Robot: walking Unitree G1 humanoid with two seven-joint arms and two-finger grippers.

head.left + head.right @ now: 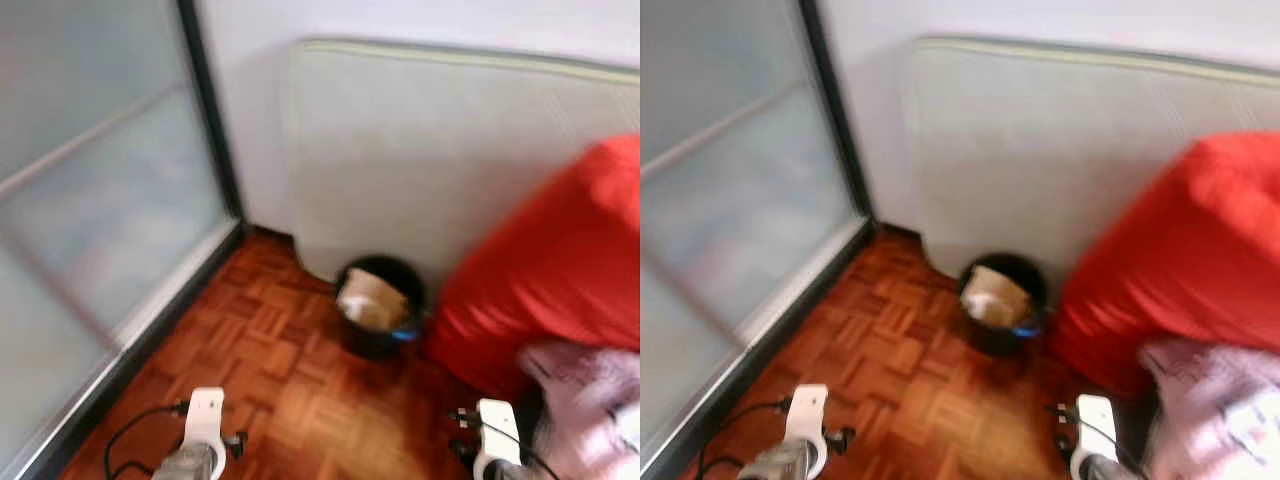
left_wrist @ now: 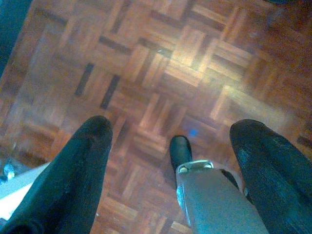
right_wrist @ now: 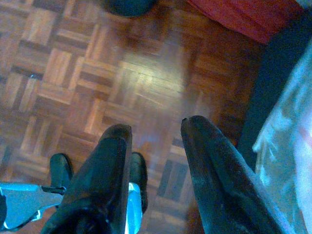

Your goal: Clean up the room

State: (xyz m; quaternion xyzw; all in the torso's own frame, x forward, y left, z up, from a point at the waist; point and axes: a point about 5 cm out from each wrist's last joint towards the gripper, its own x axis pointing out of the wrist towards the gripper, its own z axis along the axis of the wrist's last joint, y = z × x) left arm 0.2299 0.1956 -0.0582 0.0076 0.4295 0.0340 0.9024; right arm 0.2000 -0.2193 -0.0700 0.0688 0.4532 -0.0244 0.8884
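A black waste bin (image 1: 378, 318) stands upright on the parquet floor (image 1: 270, 390), its open mouth facing up, with crumpled brownish paper (image 1: 370, 298) and a bit of blue inside. It sits at the far end of the floor, right against the foot of a pale upright mattress (image 1: 440, 150) leaning on the wall. Just right of the bin, nearly touching it, bulges a big red cushion (image 1: 560, 260), and near right of that lies a heap of pale pink cloth (image 1: 590, 400). On the left a frosted glass partition (image 1: 90, 200) with a dark frame runs from near to far and meets the wall at the corner. Bare parquet lies between partition and cushion. The left hand (image 2: 170, 141) hangs over the floor with fingers spread wide; the right hand (image 3: 156, 131) hangs low beside the cloth, its fingers a little apart, pinching nothing.
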